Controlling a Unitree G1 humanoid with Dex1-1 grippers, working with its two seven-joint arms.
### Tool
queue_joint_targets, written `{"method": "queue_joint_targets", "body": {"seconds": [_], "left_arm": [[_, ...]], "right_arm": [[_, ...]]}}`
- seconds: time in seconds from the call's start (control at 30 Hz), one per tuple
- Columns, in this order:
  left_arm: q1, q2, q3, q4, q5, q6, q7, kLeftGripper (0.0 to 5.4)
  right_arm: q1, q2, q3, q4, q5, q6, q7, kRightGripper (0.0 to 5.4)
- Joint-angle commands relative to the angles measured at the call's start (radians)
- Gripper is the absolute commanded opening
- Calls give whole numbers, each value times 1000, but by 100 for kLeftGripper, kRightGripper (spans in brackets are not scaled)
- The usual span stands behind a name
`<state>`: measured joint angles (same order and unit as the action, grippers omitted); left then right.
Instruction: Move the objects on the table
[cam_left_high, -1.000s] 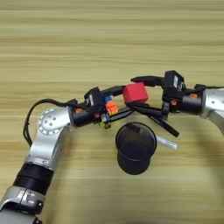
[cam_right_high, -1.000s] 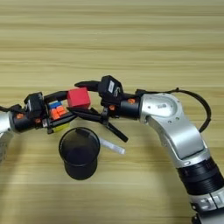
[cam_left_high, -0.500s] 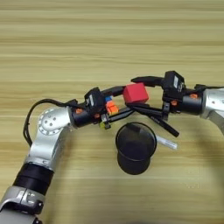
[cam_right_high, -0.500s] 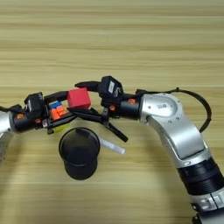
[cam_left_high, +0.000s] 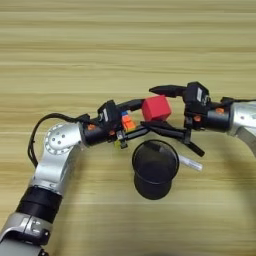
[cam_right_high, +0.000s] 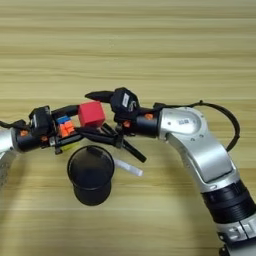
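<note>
A: What sits at the middle of the table (cam_left_high: 60, 45)?

B: A red cube (cam_left_high: 156, 108), between the 2 black fingers of the right gripper (cam_left_high: 162, 109), which reaches in from 3 o'clock. 1 finger runs above the cube at its 12 o'clock side, the other below it at 6 o'clock. The fingers are spread apart, with the cube in the gap; I cannot tell whether they press on it.

A: And the left gripper?

B: The left gripper (cam_left_high: 134, 118) comes in from 9 o'clock, its silver arm rising from the lower-left corner. Its 2 fingers are clamped around the red cube, above a multicoloured puzzle cube (cam_left_high: 127, 123), which shows orange, blue and yellow faces. That cube lies just at 9 o'clock of the red cube.

A: Anything else nearby?

B: A black mesh cup (cam_left_high: 154, 169) stands upright at 6 o'clock of the red cube, open mouth up. A slim black marker (cam_right_high: 134, 150) slants from under the right gripper toward 4 o'clock, beside the cup's rim. A white-silver pen (cam_right_high: 127, 167) lies just at 3 o'clock of the cup, partly hidden by it.

A: Do the 2 grippers touch?

B: Their fingertips overlap near the red cube; I cannot tell about contact.
</note>
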<state>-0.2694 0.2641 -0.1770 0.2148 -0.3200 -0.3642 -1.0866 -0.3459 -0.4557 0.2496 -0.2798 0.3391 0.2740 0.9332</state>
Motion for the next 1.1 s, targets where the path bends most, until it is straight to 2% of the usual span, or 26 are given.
{"method": "queue_joint_targets", "body": {"seconds": [0.03, 0.27, 0.73, 0.9, 1.1], "left_arm": [[-12, 1, -4, 0, 0, 3, -5, 216], [-13, 3, -3, 5, 4, 0, -2, 216], [-10, 3, 11, 22, 2, -7, 11, 216], [21, 13, 62, 24, -37, 2, 25, 216], [55, 24, 123, 56, -43, -14, 60, 216]], "right_arm": [[2, -4, 2, -9, -1, 6, 3, 472], [0, -1, -4, -12, 6, 7, 1, 538], [-1, -18, -75, -38, 50, -4, -4, 540], [9, -20, -119, -38, 68, -3, -18, 540], [21, -11, -162, -7, 77, -8, -41, 540]]}}
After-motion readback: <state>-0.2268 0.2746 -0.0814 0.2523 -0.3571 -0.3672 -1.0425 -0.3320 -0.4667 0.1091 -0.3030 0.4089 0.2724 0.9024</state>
